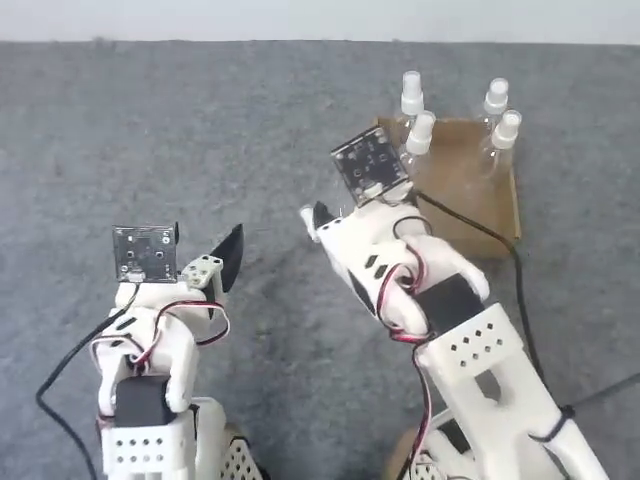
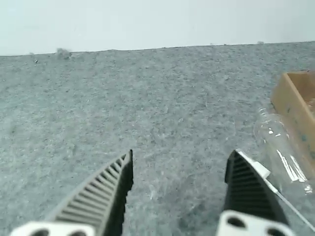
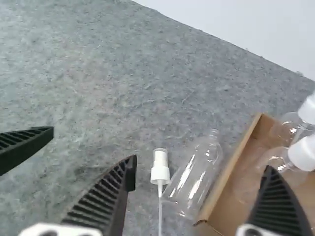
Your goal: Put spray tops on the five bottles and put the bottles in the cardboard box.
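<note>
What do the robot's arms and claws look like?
The left arm and right arm are white plastic with black motors and red and black wires. The left claw and right claw have black ridged fingers. Dark square camera boards top the wrists.

Assessing as robotics lab / test bench. Evid.: grey felt mat (image 1: 150, 130) is covering the tabletop; plain white wall (image 2: 147, 19) is running behind it; left arm (image 1: 150, 350) and right arm (image 1: 450, 320), white plastic, are sitting side by side w/ bare circuit boards (image 1: 146, 253) and exposed wiring (image 1: 384, 295) showing. Props: cardboard box (image 1: 460, 190) is holding clear bottles (image 1: 507, 130).
</note>
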{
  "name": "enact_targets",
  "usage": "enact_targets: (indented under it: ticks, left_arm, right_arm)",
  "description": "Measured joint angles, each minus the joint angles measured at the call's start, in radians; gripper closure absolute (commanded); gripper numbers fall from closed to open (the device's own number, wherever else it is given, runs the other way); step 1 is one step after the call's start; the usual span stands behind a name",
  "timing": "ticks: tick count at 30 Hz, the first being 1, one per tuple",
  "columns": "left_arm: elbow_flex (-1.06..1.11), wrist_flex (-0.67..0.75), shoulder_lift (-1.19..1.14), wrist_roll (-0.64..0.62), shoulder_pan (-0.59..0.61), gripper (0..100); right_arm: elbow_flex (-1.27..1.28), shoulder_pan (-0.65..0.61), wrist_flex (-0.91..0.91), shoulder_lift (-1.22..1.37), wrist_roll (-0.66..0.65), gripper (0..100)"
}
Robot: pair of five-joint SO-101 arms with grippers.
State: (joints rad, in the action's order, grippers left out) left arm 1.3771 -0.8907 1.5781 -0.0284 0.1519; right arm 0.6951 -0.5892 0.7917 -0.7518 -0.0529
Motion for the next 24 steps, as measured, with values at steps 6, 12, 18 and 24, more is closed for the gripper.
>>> enact_targets:
  ticks: [6, 12, 18, 24]
  left_arm:
    - [0.000, 0.000, 0.000, 0.000, 0.005, 72]
    - [-0.031, -0.018, 0.002, 0.000, 0.003, 72]
    - [-0.044, -0.043, 0.000, -0.002, 0.003, 72]
    - [-0.044, -0.043, 0.000, -0.011, 0.003, 72]
  right_arm:
    - [-0.005, -0.029, 0.000, 0.060, 0.034, 67.7]
    - [-0.115, -0.035, 0.000, 0.262, 0.063, 67.7]
    - [-0.278, -0.034, 0.002, 0.451, 0.066, 67.7]
    - [-0.402, -0.034, 0.002, 0.686, 0.137, 67.7]
